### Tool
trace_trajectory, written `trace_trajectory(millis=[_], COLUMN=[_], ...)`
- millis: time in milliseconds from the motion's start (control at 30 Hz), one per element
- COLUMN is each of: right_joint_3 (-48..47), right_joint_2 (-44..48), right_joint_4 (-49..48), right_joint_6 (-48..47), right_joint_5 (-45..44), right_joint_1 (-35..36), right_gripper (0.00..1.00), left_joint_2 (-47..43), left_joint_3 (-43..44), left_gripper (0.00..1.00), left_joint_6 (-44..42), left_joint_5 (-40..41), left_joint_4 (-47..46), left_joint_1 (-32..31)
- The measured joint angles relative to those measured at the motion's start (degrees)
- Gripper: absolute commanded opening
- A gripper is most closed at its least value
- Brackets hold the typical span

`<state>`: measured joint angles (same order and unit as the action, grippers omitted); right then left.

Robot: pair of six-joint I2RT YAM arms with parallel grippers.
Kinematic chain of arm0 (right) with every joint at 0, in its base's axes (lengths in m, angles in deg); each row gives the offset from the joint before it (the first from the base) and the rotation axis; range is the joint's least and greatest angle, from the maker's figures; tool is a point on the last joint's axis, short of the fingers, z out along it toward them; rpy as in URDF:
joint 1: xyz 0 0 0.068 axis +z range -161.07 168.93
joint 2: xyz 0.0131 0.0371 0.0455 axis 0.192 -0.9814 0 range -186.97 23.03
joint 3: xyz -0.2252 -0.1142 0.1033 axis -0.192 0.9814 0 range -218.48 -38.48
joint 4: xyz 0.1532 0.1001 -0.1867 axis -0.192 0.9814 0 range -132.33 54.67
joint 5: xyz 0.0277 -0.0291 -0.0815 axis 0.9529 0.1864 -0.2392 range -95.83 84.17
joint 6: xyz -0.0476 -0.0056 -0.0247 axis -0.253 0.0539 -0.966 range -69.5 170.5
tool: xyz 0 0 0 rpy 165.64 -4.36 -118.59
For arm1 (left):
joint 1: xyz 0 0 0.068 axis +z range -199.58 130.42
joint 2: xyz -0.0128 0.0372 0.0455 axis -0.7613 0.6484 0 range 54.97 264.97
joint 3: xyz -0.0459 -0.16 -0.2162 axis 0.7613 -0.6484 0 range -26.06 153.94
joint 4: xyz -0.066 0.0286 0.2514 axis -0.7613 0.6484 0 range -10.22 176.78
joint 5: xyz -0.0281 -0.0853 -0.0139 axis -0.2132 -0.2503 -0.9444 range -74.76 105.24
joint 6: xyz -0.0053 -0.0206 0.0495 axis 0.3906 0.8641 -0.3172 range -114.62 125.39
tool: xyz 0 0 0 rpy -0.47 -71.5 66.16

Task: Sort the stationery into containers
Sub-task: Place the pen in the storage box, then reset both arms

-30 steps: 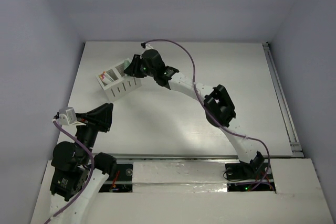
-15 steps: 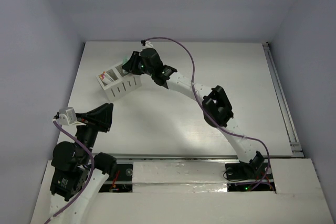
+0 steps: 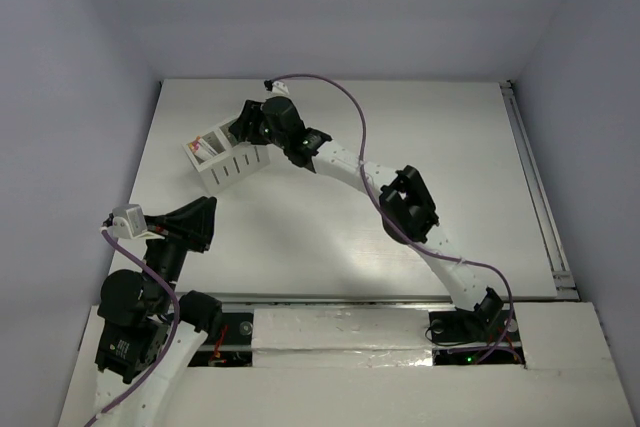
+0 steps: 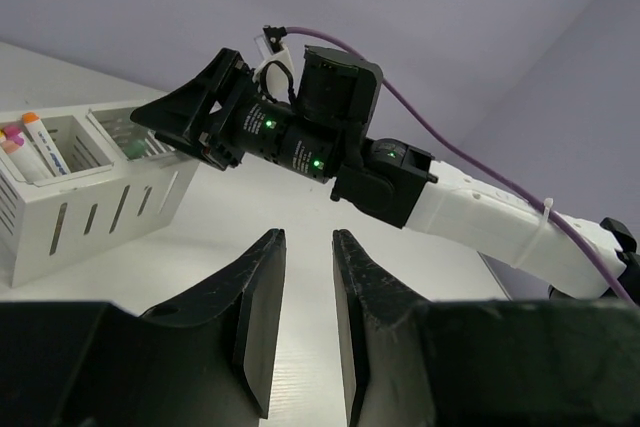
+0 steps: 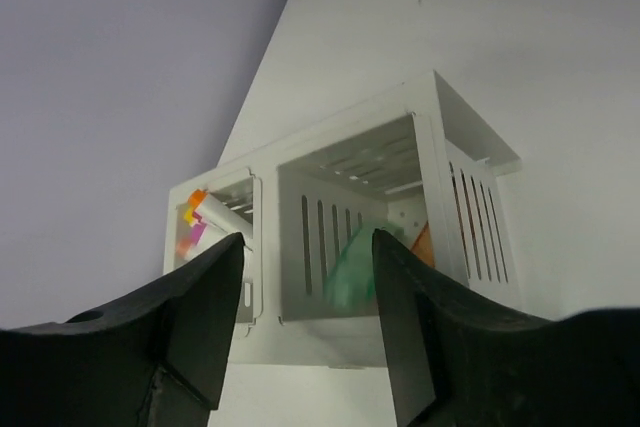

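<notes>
The white organiser box point(image 3: 235, 169) stands at the table's far left. In the right wrist view its left compartment point(image 5: 215, 209) holds several white pens point(image 5: 205, 215) with orange, yellow and magenta ends. Its right compartment holds a blurred mint-green marker point(image 5: 350, 262) and an orange marker point(image 5: 423, 244). My right gripper point(image 5: 308, 237) hangs open just above that right compartment point(image 3: 243, 129), with nothing clamped between its fingers. My left gripper point(image 4: 307, 235) hovers near the front left point(image 3: 205, 219), well short of the box point(image 4: 90, 197). Its jaws stand narrowly apart with nothing between them.
The right arm point(image 3: 400, 202) stretches diagonally from its base at the near edge across the table to the box. Its purple cable point(image 3: 340, 97) loops above the wrist. A rail point(image 3: 535, 177) runs along the table's right edge.
My right gripper has opened over the box's right compartment, and the mint-green marker now sits blurred inside it. The right wrist shifted slightly left. The left arm has not moved.
</notes>
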<state>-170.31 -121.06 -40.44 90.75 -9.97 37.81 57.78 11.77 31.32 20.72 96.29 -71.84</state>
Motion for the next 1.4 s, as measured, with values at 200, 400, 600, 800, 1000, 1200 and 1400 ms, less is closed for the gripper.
trace_trajectory(millis=[200, 400, 600, 800, 1000, 1200, 1400], right_joint_3=[0.11, 6.56, 24.63, 52.85, 76.65, 83.3, 87.01], right_joint_2=[0.11, 4.28, 18.67, 48.02, 85.85, 112.8, 118.55], right_joint_4=[-1.51, -3.89, -8.48, -15.65, -18.05, -5.79, 4.37], right_joint_6=[-2.75, -5.14, -8.48, -14.86, -21.24, -21.7, -18.45], right_joint_5=[-1.36, -1.75, -2.14, -8.13, -16.96, -31.28, -38.38], right_joint_1=[0.63, 1.77, 2.62, 3.04, 2.97, 2.93, 2.95], right_gripper=[0.71, 0.71, 0.32, 0.0, 0.22, 0.9, 0.93], left_joint_2=[0.0, 0.0, 0.0, 0.07, 1.42, 4.26, 7.96], left_joint_3=[0.0, 0.0, 0.0, 0.0, 0.72, 2.75, 3.58], left_gripper=[0.23, 0.4, 0.62, 0.75, 0.81, 0.84, 0.85], left_joint_6=[0.0, -0.17, -0.39, -1.03, -1.49, -1.53, -1.95], left_joint_5=[-0.13, -0.15, -0.02, -0.28, -1.29, -2.6, -3.85], left_joint_4=[-0.02, 0.0, 0.0, -0.17, -1.36, -4.96, -7.3], left_joint_1=[0.0, 0.28, 0.63, 0.63, 0.63, 0.63, 0.63])
